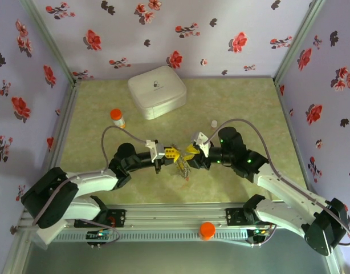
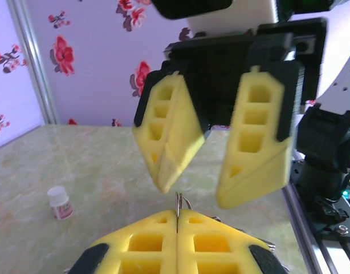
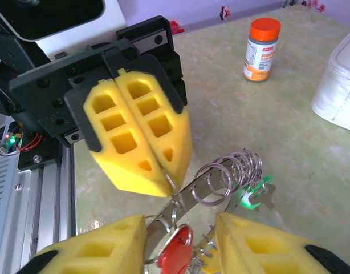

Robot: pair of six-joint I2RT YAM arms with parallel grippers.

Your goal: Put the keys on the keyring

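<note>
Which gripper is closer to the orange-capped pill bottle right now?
Left. The left gripper sits right of the orange-capped pill bottle and closer to the robot; the right gripper is further right, beyond it.
</note>
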